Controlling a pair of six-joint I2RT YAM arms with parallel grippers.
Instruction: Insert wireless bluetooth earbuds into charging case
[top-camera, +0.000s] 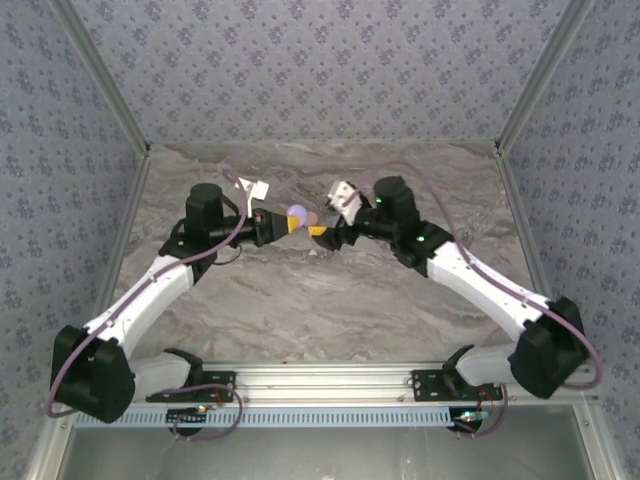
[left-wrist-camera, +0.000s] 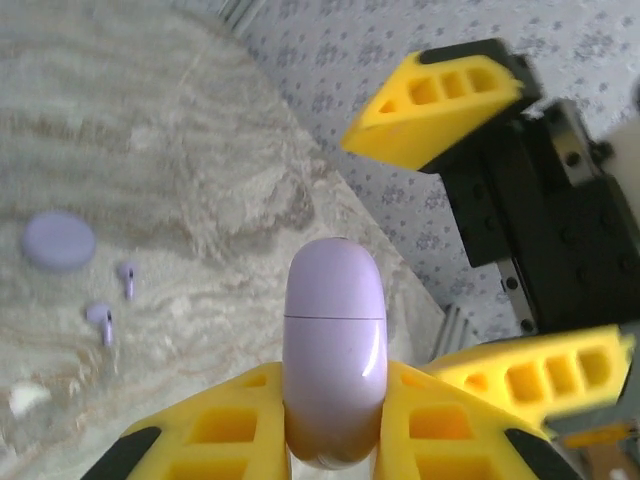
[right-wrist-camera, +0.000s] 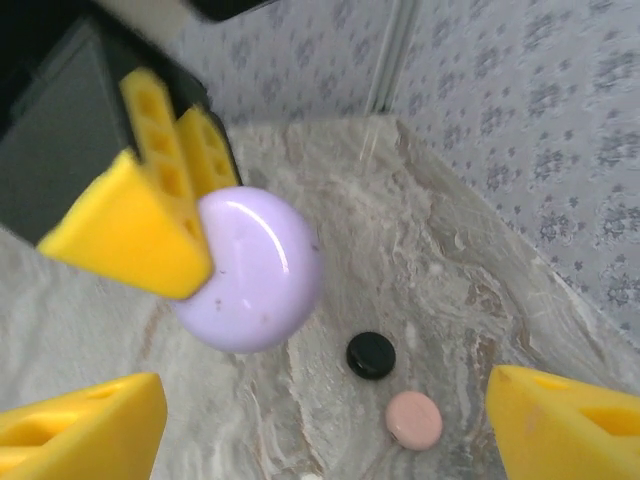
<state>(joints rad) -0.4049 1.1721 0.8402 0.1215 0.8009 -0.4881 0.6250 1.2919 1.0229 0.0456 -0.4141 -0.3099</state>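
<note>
My left gripper is shut on a closed lilac charging case and holds it above the table, lid seam across its upper part. The same lilac case faces the right wrist camera as a disc. My right gripper is open, its yellow fingers spread on either side just beyond the case and not touching it. Both grippers meet at mid-table, left gripper and right gripper. Two lilac earbuds lie on the marble beside a lilac round case. Black and pink buds are out of view.
A black round case and a pink round case lie on the marble table below the right gripper. A small white object sits near the earbuds. Patterned walls enclose the table on three sides.
</note>
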